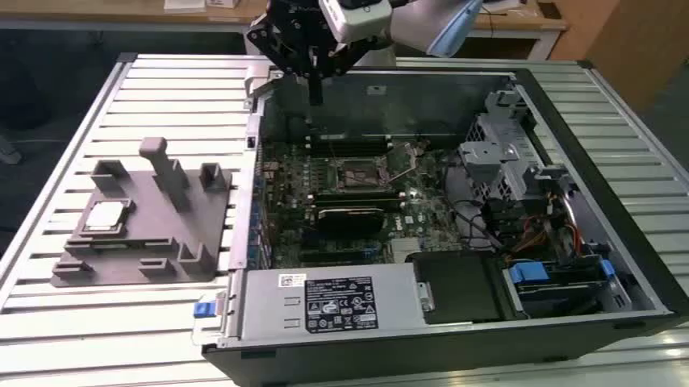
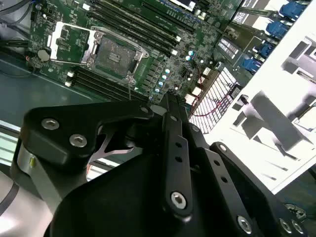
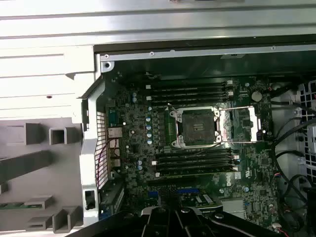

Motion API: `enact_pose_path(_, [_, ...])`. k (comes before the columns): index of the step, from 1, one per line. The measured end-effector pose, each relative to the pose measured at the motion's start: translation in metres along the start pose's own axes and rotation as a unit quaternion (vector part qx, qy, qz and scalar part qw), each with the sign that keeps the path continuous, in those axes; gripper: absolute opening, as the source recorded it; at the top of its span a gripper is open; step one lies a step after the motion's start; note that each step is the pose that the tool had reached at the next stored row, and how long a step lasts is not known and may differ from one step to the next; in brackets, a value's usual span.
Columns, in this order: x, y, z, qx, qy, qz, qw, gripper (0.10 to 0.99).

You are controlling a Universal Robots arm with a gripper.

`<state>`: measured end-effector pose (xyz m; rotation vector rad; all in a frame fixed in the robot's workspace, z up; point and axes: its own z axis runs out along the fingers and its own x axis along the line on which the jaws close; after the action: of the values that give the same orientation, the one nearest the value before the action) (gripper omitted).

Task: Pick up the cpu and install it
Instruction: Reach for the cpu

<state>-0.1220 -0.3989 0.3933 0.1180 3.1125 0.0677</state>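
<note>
Nearest you in the exterior view sits the silver power supply (image 1: pixel 323 302), at the front of the open computer case (image 1: pixel 431 359). Look to the exterior view's left: the cpu (image 1: pixel 105 216) lies flat in a recess of the grey holder (image 1: pixel 129 251) on the slatted table (image 1: pixel 108 355), outside the case. It is a small square with a pale, shiny metal top and a thin darker rim. Farther in, the socket (image 1: pixel 359 171) on the green board (image 1: pixel 425 214) stands open. By the back wall your gripper (image 1: pixel 315 98) hangs above the case, fingers pressed together, pinching nothing.
</note>
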Motion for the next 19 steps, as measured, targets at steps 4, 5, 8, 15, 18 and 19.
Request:
enact_pose_path(4, [0.0, 0.0, 0.0, 0.0, 0.0, 0.0, 1.0, 0.106])
enact_pose_path(5, [0.0, 0.0, 0.0, 0.0, 0.0, 0.0, 1.0, 0.106])
enact_pose_path(8, [0.0, 0.0, 0.0, 0.0, 0.0, 0.0, 1.0, 0.106])
enact_pose_path(15, [0.0034, -0.0003, -0.0001, 0.0, 0.0, 0.0, 1.0, 0.106])
enact_pose_path(18, [0.0059, -0.0004, -0.0002, 0.0, 0.0, 0.0, 1.0, 0.106])
enact_pose_path(19, [0.0068, -0.0005, -0.0002, 0.0, 0.0, 0.0, 1.0, 0.106])
